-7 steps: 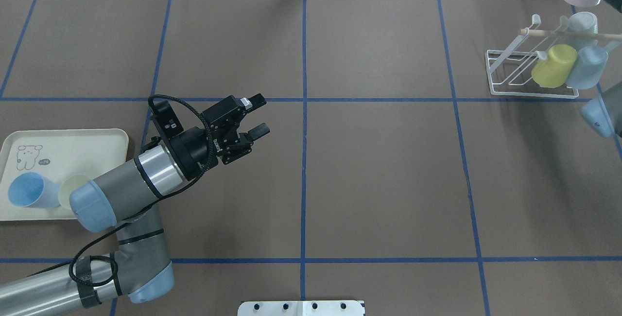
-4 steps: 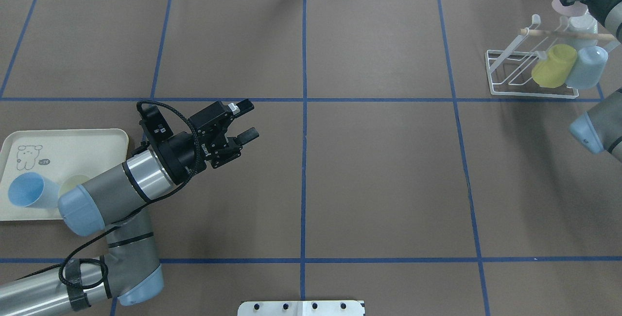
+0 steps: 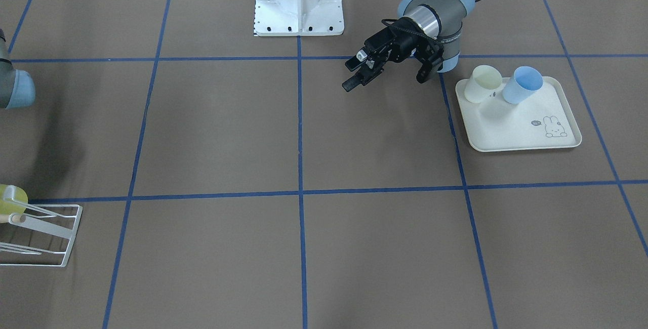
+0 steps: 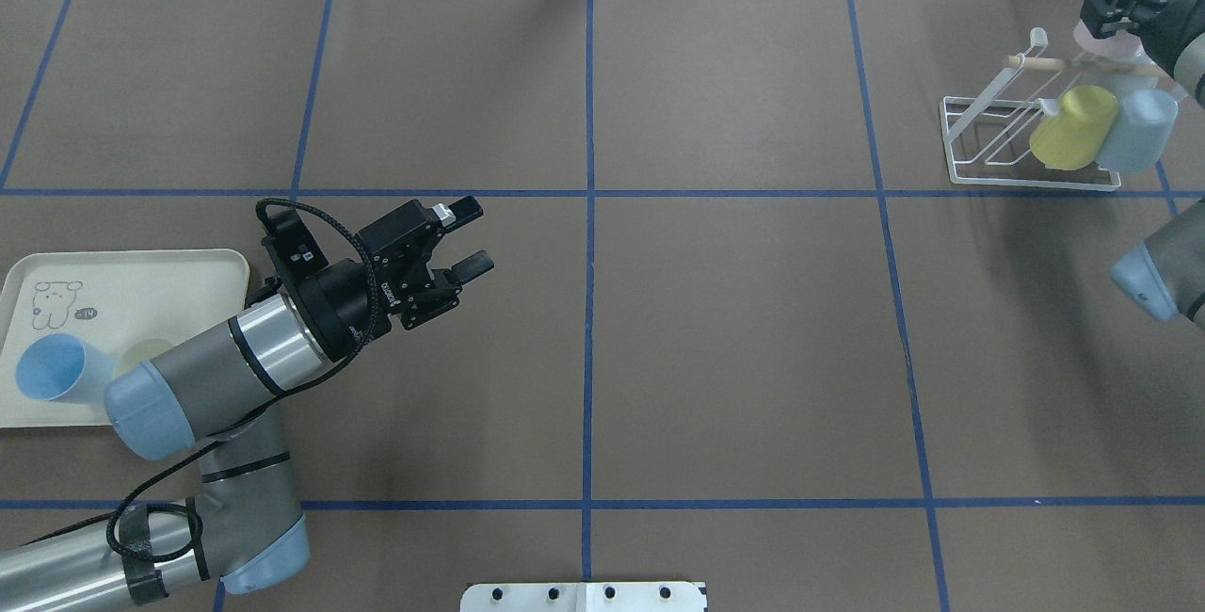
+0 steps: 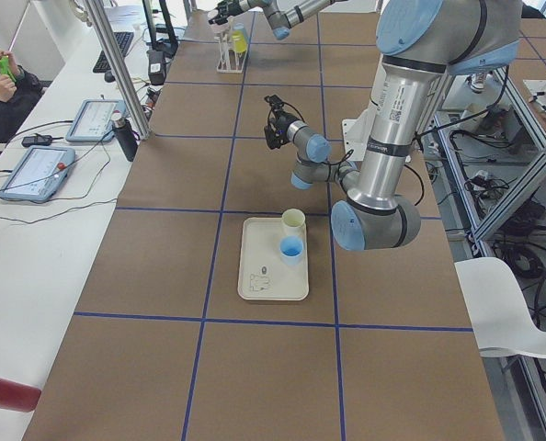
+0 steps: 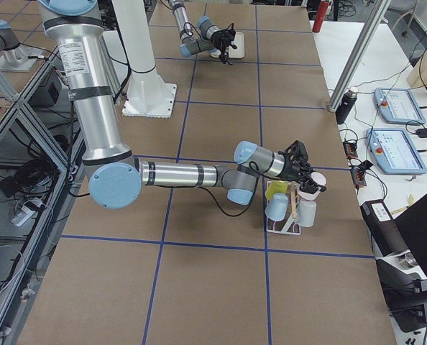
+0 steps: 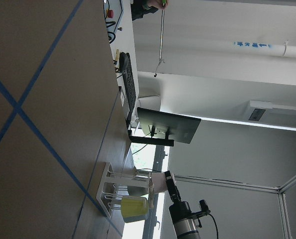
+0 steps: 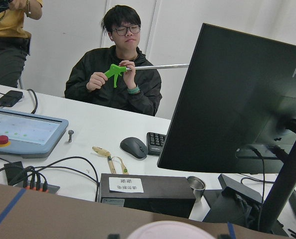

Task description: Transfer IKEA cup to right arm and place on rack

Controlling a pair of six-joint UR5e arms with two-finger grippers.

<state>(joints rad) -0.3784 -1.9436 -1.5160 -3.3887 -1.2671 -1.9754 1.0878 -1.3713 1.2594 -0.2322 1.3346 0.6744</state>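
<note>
The IKEA cup is a pale pink cup (image 4: pixel 1111 31), held over the far end of the white wire rack (image 4: pixel 979 113) with my right gripper (image 4: pixel 1122 6) shut on it. From the right side, the pink cup (image 6: pixel 317 178) hangs just above the rack (image 6: pixel 289 224) by its wooden rod. The cup's rim (image 8: pixel 170 232) fills the bottom edge of the right wrist view. My left gripper (image 4: pixel 475 235) is open and holds nothing, above the mat left of centre. In the front-facing view the left gripper (image 3: pixel 348 76) is beside the tray.
A yellow cup (image 4: pixel 1073 127) and a pale blue cup (image 4: pixel 1139 130) sit on the rack, with a whitish one behind them. A cream tray (image 4: pixel 141 278) at the left edge holds a blue cup (image 4: pixel 52 378) and a cream cup (image 4: pixel 141 356). A seated person (image 8: pixel 118 74) holds a green tool beyond the table.
My left arm has moved only slightly toward the tray with its gripper still open. My right gripper has carried the pink cup down closer to the rack's wooden rod.
</note>
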